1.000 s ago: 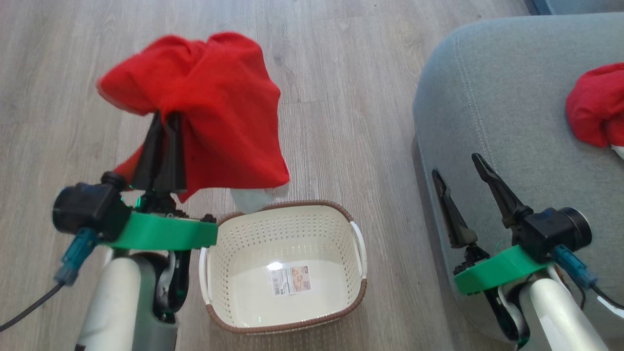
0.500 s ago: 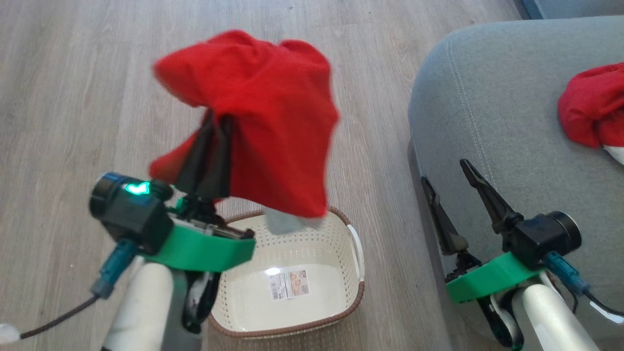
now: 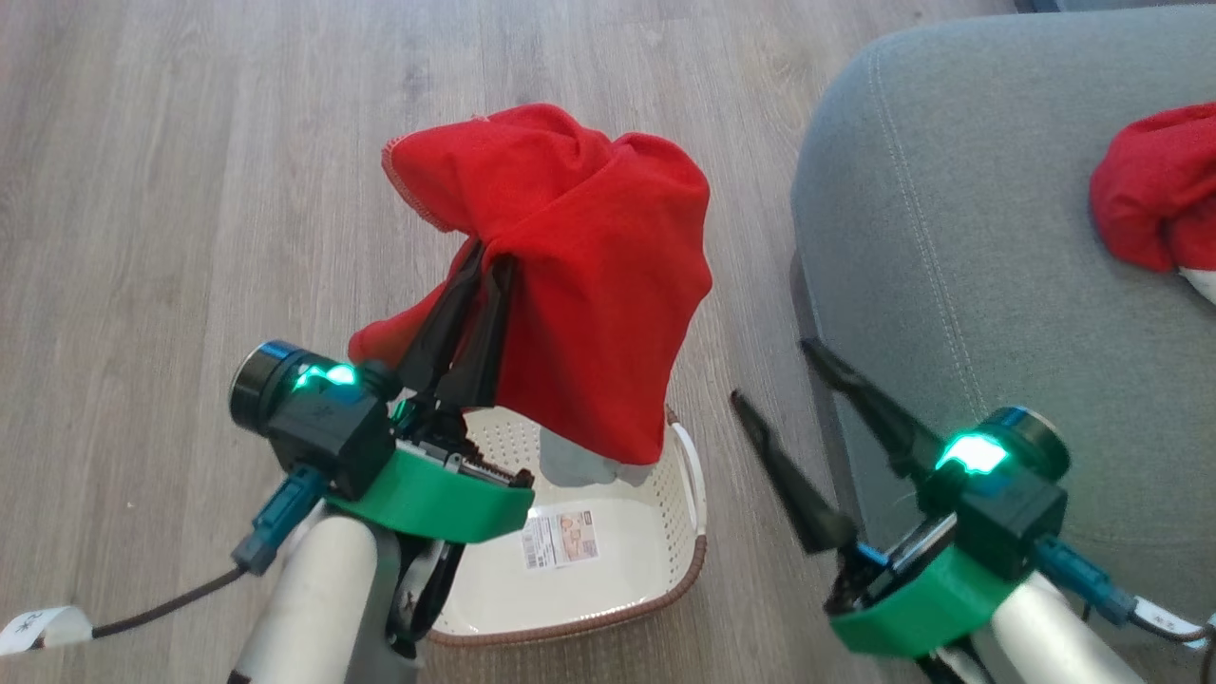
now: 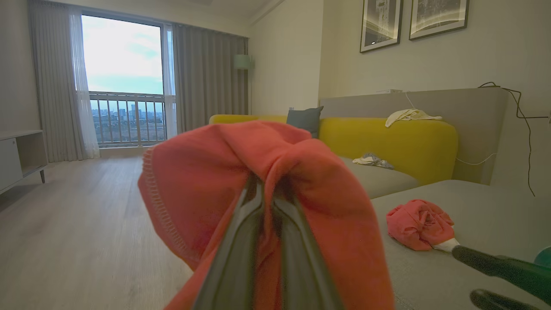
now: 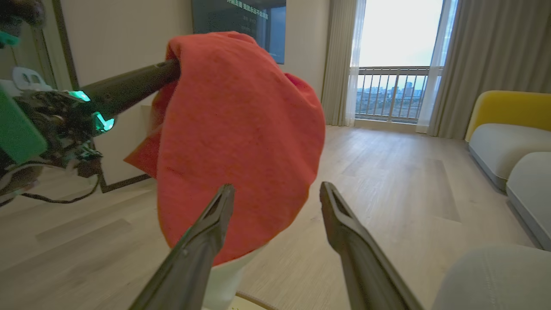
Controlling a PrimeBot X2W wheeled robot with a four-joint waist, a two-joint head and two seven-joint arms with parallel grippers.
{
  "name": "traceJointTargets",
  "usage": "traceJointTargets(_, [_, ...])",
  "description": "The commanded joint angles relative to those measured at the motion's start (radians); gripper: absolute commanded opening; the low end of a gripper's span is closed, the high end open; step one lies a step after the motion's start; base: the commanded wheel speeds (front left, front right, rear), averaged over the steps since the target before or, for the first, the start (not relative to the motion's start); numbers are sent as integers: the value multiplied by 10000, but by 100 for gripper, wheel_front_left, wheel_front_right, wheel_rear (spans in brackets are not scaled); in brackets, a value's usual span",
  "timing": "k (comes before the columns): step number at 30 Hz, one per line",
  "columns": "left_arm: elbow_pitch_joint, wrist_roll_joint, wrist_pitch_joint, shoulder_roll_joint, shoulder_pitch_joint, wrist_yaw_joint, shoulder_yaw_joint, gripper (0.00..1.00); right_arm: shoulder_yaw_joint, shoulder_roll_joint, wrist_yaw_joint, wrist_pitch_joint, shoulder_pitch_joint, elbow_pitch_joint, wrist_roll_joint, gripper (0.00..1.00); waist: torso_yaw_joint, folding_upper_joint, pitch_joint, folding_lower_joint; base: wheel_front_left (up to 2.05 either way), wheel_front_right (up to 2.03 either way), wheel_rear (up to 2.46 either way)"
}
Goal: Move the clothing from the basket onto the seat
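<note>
Raised left fingers (image 3: pixel 483 332) pinched; right fingers (image 3: pixel 869 413) apart

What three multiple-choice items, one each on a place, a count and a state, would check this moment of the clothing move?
1. Where does the loose red garment lie?
A. on a table
B. on the grey sofa seat
C. on a shelf

2. How many red garments are in the head view?
A. one
B. two
C. three

3. How is the right gripper?
A. open and empty
B. shut on a garment
C. shut on a cable

Key:
1 B, it rests on the cushion near the right edge of the head view.
2 B, one lies on the seat, and the held red garment hangs from the shut left gripper.
3 A, its fingers stand apart with nothing between them.
</note>
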Motion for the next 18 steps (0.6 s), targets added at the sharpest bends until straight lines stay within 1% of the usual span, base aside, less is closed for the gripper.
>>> traceJointTargets(1, [-327, 24, -53, 72, -595, 14, 291, 0, 323, -234, -2, 6, -363, -473, 185, 100, -5, 0, 40, 0, 0, 0, 0])
traceJointTargets(4, [-243, 101, -53, 72, -647, -13, 249, 0, 696, -491, -2, 6, -495, -737, 353, 100, -7, 0, 112, 0, 0, 0, 0])
traceJointTargets(6, [-234, 121, -53, 72, -688, -31, 159, 0, 850, -553, -2, 6, -607, -835, 320, 100, 1, 0, 152, 0, 0, 0, 0])
traceJointTargets(11, [-221, 103, -53, 72, -773, -13, -194, 0, 964, -328, -2, 6, -768, -735, 98, 100, 87, 0, 199, 0, 0, 0, 0])
traceJointTargets(18, [-100, 44, -53, 72, -791, 110, -762, 0, 1605, -12, -2, 6, -1128, -541, -96, 100, 174, 0, 195, 0, 0, 0, 0])
